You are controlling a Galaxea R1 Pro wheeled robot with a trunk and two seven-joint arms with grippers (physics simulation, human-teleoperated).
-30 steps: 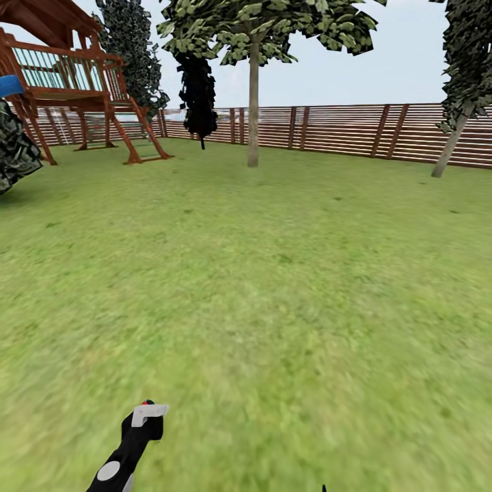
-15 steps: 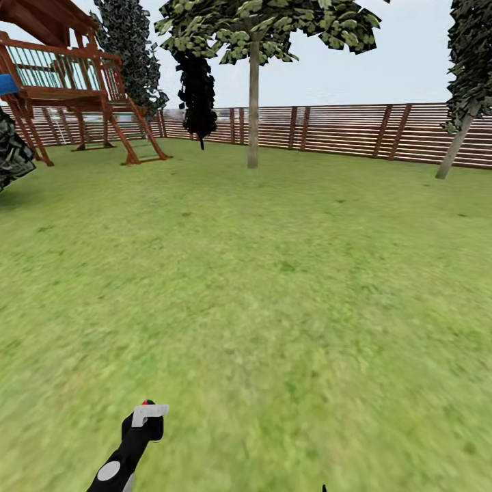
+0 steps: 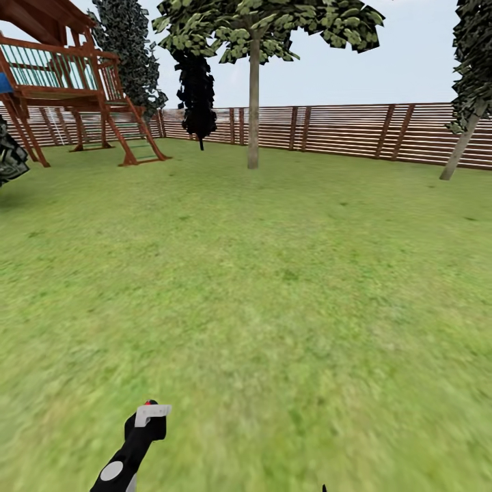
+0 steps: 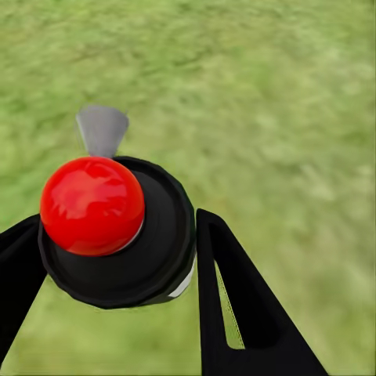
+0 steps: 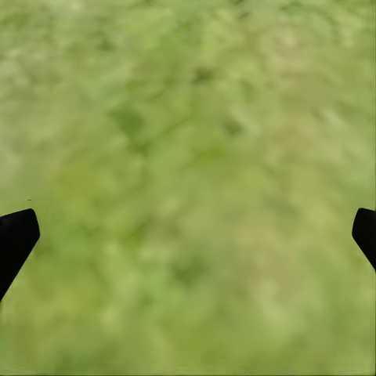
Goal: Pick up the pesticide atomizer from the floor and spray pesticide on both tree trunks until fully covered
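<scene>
In the head view, the left claw rises from the bottom edge of the picture over the grass floor, clenched around the pesticide atomizer, of which one small red tip shows. Far across the lawn, one tree with a straight pale trunk stands in front of the brown slatted fence, and a second tree with a leaning pale trunk stands near the fence at the right edge. One all-black tree stands by the fence, one dark leafy tree rises behind one red wooden play tower at the far left, and part of a bush shows at the left edge. In the left wrist view, the atomizer's round black body with its red cap and grey nozzle sits gripped between two black fingers, above grass. In the right wrist view, the right claw is released, its two black fingertips spread wide apart at opposite edges, with nothing between them, above blurred grass.
</scene>
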